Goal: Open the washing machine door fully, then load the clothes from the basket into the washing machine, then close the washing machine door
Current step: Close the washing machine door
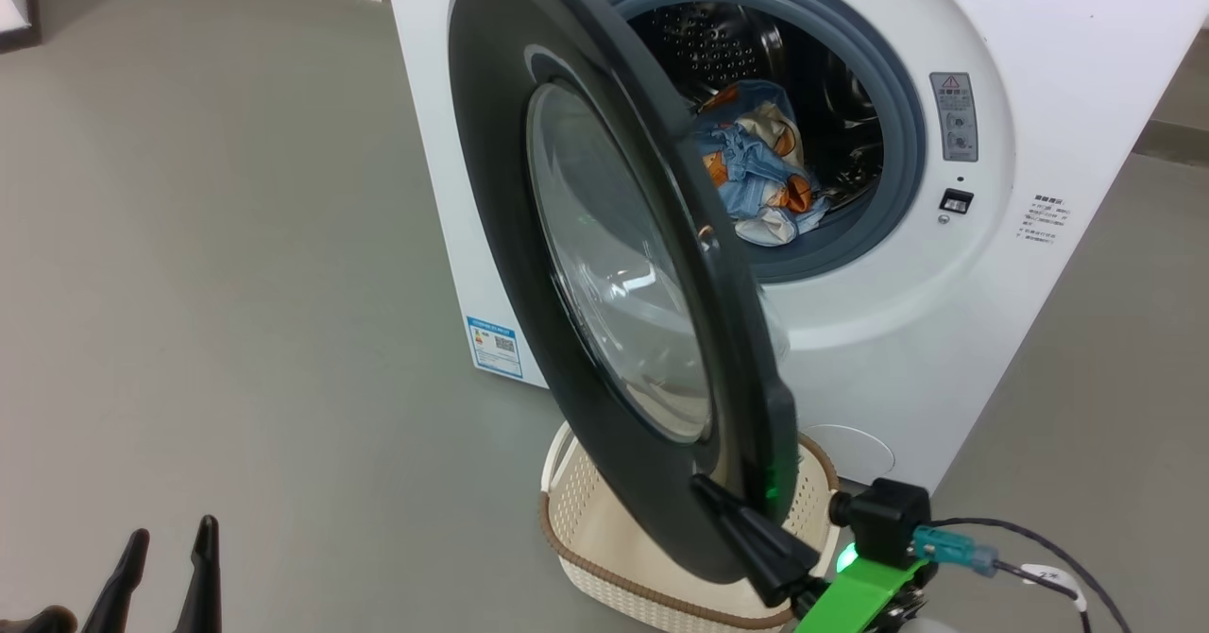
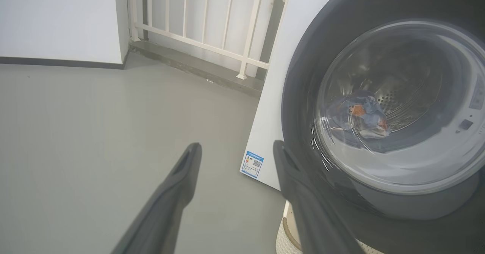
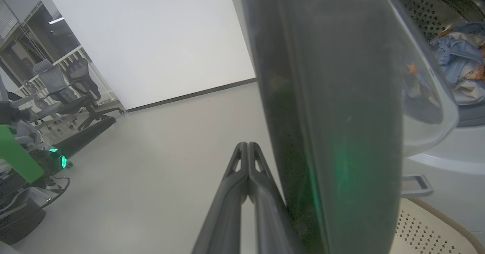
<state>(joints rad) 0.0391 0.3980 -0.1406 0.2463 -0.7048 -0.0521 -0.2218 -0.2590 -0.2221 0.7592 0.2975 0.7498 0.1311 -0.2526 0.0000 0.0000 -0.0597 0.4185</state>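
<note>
Right claw [image 1: 706,489] pinched beside door [image 1: 510,189]; basket [image 1: 586,512] beneath.

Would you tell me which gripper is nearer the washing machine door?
Right. The right gripper, shut, sits at the washing machine door's lower edge; the left gripper hangs open, well to its left.

I'm seeing a smooth grey floor [image 1: 236,274] carrying everything. The white washing machine [image 1: 1067,142] is standing on it, the cream basket [image 1: 576,501] is sitting just before the machine's front, and office chairs [image 3: 72,91] are standing well apart.
</note>
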